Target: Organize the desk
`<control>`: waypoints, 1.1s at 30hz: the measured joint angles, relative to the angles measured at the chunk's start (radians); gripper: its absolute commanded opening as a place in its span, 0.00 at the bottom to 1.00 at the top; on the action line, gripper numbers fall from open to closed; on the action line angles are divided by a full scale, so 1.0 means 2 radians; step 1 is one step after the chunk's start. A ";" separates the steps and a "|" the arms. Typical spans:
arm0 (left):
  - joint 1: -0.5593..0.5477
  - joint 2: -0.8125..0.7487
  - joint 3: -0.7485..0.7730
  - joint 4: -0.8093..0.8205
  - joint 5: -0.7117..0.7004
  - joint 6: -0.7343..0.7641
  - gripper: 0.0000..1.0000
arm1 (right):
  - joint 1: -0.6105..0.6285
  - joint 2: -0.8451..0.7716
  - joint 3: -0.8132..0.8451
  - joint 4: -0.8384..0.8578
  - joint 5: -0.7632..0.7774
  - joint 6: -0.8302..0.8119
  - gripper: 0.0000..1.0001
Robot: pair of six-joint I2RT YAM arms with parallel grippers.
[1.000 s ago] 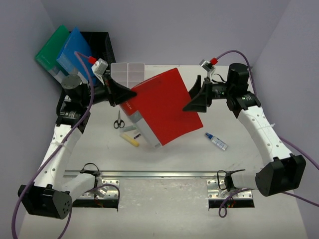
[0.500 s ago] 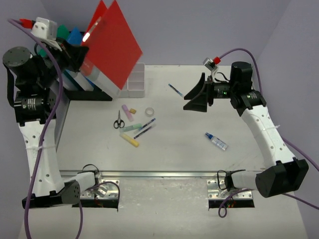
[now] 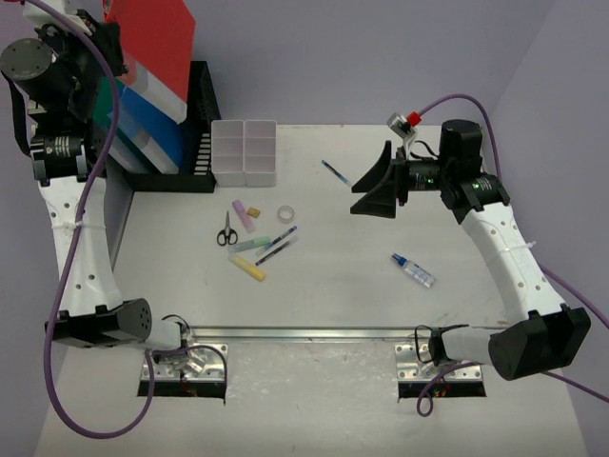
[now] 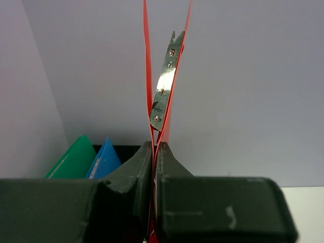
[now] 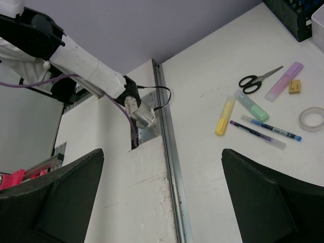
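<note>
Place: robotics lab test cell, staged as an office workspace.
Enclosure: plain lavender walls (image 3: pixel 362 57) around white desk (image 3: pixel 333 305).
Fixtures: metal rail (image 3: pixel 314 333), bolted arm mounting plates (image 3: pixel 442 367).
Props: scissors (image 3: pixel 226 229), highlighters (image 3: pixel 251 268), tape roll (image 3: pixel 285 213), file rack (image 3: pixel 198 133).

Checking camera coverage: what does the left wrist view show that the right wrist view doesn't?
Only left wrist: the left gripper shut on a red plastic folder, with a green folder below. Only right wrist: black-handled scissors, a yellow highlighter, a clear tape roll, the silver metal rail. Both: the black mesh file rack.
</note>
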 measured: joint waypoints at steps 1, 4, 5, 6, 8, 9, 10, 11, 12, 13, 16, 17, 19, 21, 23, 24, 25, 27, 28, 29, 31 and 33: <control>0.000 0.007 -0.004 0.009 -0.005 0.000 0.00 | 0.000 0.000 0.000 -0.002 0.000 -0.001 0.99; 0.000 0.023 -0.012 0.027 -0.015 0.001 0.00 | 0.000 0.000 0.000 -0.006 0.000 -0.005 0.99; 0.000 0.027 -0.015 0.034 -0.018 0.003 0.00 | 0.000 0.000 -0.001 -0.006 0.000 -0.006 0.99; 0.000 0.030 -0.019 0.043 -0.021 0.003 0.00 | 0.000 0.000 -0.001 -0.006 0.000 -0.008 0.99; 0.000 0.034 -0.032 0.066 -0.026 0.008 0.00 | 0.000 0.000 -0.002 -0.007 0.000 -0.009 0.99; 0.000 0.034 -0.041 0.077 -0.027 0.011 0.00 | 0.000 0.000 -0.003 -0.008 0.000 -0.010 0.99; 0.000 0.034 -0.049 0.087 -0.029 0.014 0.00 | 0.000 0.000 -0.003 -0.008 0.000 -0.010 0.99; 0.000 0.034 -0.057 0.096 -0.031 0.017 0.00 | 0.000 0.000 -0.003 -0.008 0.000 -0.010 0.99; 0.000 0.034 -0.066 0.103 -0.033 0.020 0.00 | 0.000 0.000 -0.003 -0.008 0.000 -0.010 0.99; 0.000 0.034 -0.073 0.108 -0.035 0.022 0.00 | 0.000 0.000 -0.003 -0.008 0.000 -0.010 0.99; 0.000 0.034 -0.101 0.126 -0.036 0.028 0.00 | 0.000 0.000 -0.003 -0.008 0.000 -0.010 0.99; 0.000 0.033 -0.111 0.133 -0.036 0.029 0.00 | 0.000 0.000 -0.004 -0.008 0.000 -0.010 0.99; 0.000 0.030 -0.135 0.142 -0.036 0.032 0.00 | 0.000 0.000 -0.005 -0.009 0.000 -0.010 0.99; 0.000 0.028 -0.158 0.149 -0.034 0.034 0.00 | 0.000 0.000 -0.006 -0.010 0.000 -0.010 0.99; 0.000 0.027 -0.177 0.160 -0.031 0.037 0.00 | 0.000 0.000 -0.006 -0.010 0.000 -0.010 0.99; 0.000 0.026 -0.183 0.167 -0.030 0.038 0.00 | 0.000 0.000 -0.006 -0.010 0.000 -0.010 0.99; 0.000 0.024 -0.188 0.173 -0.028 0.038 0.00 | 0.000 0.000 -0.007 -0.011 0.000 -0.010 0.99; 0.001 0.016 -0.201 0.180 -0.026 0.039 0.00 | 0.000 0.000 -0.007 -0.014 0.000 -0.012 0.99; 0.002 0.012 -0.207 0.183 -0.025 0.039 0.00 | 0.000 0.000 -0.007 -0.016 0.000 -0.012 0.99; 0.002 0.009 -0.213 0.186 -0.023 0.039 0.00 | 0.000 0.000 -0.007 -0.017 0.000 -0.012 0.99; 0.002 0.003 -0.224 0.192 -0.022 0.039 0.00 | 0.000 0.000 -0.008 -0.020 0.000 -0.013 0.99; 0.002 -0.005 -0.241 0.200 -0.018 0.039 0.00 | 0.000 0.000 -0.008 -0.021 0.000 -0.014 0.99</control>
